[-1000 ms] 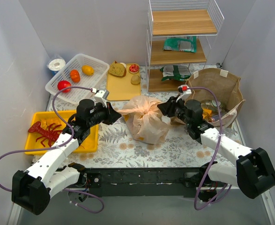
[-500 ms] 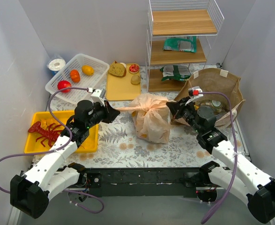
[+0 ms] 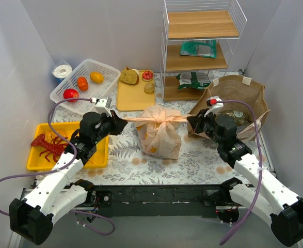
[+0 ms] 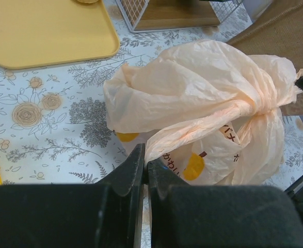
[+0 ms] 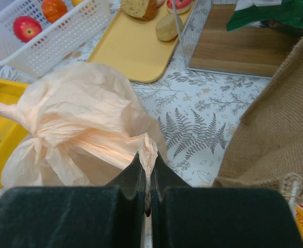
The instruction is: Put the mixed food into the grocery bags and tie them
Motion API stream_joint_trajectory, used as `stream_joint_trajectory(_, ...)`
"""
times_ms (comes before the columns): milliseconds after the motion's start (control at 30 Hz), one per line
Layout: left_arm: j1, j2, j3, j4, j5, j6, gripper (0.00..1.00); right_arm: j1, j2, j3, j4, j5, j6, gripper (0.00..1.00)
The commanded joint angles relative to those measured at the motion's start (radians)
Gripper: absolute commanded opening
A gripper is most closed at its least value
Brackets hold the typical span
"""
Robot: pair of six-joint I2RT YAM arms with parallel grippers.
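Note:
The peach-orange plastic bag (image 3: 159, 135) stands mid-table, knotted at its top, with its two handles stretched tight left and right. My left gripper (image 3: 123, 120) is shut on the left handle (image 4: 192, 129). My right gripper (image 3: 189, 120) is shut on the right handle (image 5: 150, 147). The bag also shows in the left wrist view (image 4: 203, 88) and the right wrist view (image 5: 74, 113). The brown bag (image 3: 244, 98) stands open at the right behind my right arm, with food inside. Fruit lies in a white basket (image 3: 63, 98), and bread pieces (image 3: 129, 77) on a yellow board (image 3: 133, 98).
A wire shelf (image 3: 197, 51) with green foil packets (image 3: 198, 49) stands at the back. A yellow tray (image 3: 97, 155) with a red lobster toy (image 3: 48, 145) sits at the left. A tape roll (image 3: 62, 71) lies at the back left corner.
Both grippers have pulled apart, left going left and right going right. The handles are drawn out taut and the knot on the bag's top is tighter.

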Motion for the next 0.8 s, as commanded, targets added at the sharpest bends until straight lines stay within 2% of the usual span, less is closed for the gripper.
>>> stream_joint_trajectory(0, 0.063, -0.041, -0.011, -0.081, -0.312, 0.036, 0.0, -0.113, 0.005, 0.028, -0.073, 0.253, -0.055, 0.01)
stream_joint_trajectory(200, 0.104, -0.078, -0.028, -0.064, -0.381, 0.005, 0.0, -0.18, -0.015, 0.036, -0.075, 0.255, -0.09, 0.01)
stream_joint_trajectory(467, 0.25, 0.04, -0.015, -0.089, -0.265, -0.048, 0.0, -0.32, 0.053, -0.062, -0.023, 0.17, -0.105, 0.01)
stream_joint_trajectory(767, 0.272, 0.098, -0.005, -0.096, -0.162, -0.042, 0.0, -0.395, 0.059, -0.091, -0.024, 0.074, -0.091, 0.01)
